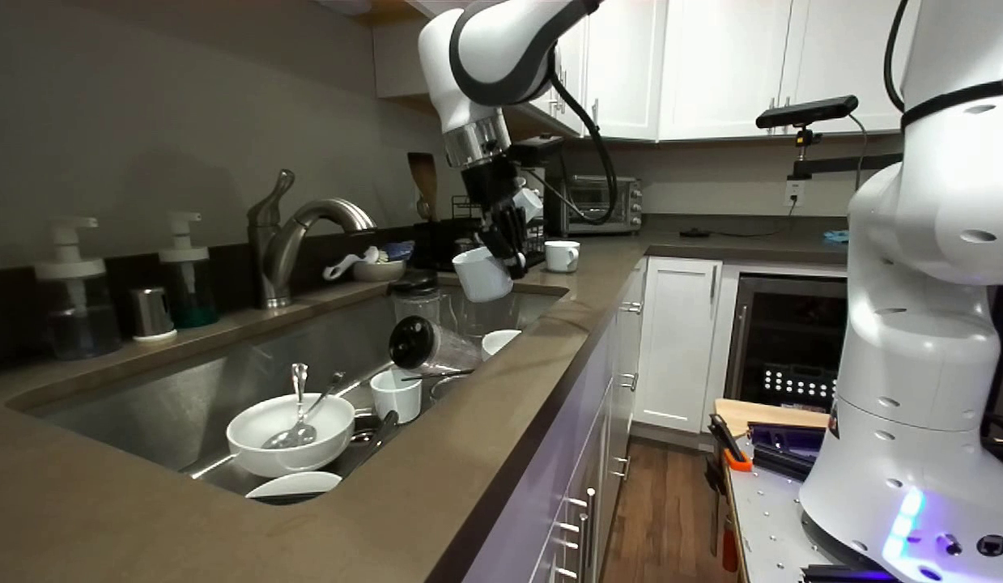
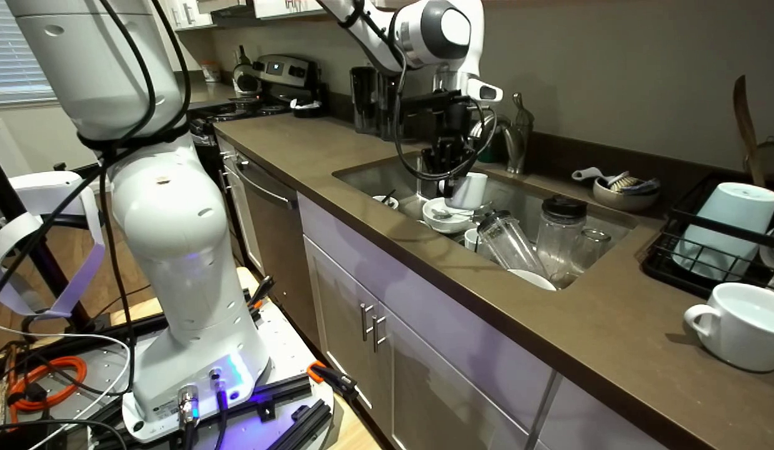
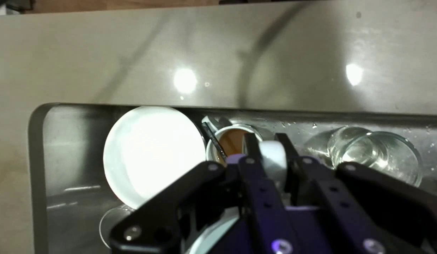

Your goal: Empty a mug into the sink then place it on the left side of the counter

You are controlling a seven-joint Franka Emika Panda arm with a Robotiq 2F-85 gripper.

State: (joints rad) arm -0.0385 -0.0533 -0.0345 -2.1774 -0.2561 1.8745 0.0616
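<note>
A white mug hangs tilted over the sink, above the things lying in the basin. My gripper is shut on the mug's handle, which sits between the black fingers in the wrist view. Part of the mug's rim shows under the gripper's left side there, but whether it holds any liquid cannot be seen. In an exterior view the held mug is just in front of the faucet. The grey-brown counter runs around the basin.
In the sink are a white bowl with spoons, a mug of brown liquid, and a fallen clear bottle beside an upright one. Another white mug stands on the counter near the black dish rack.
</note>
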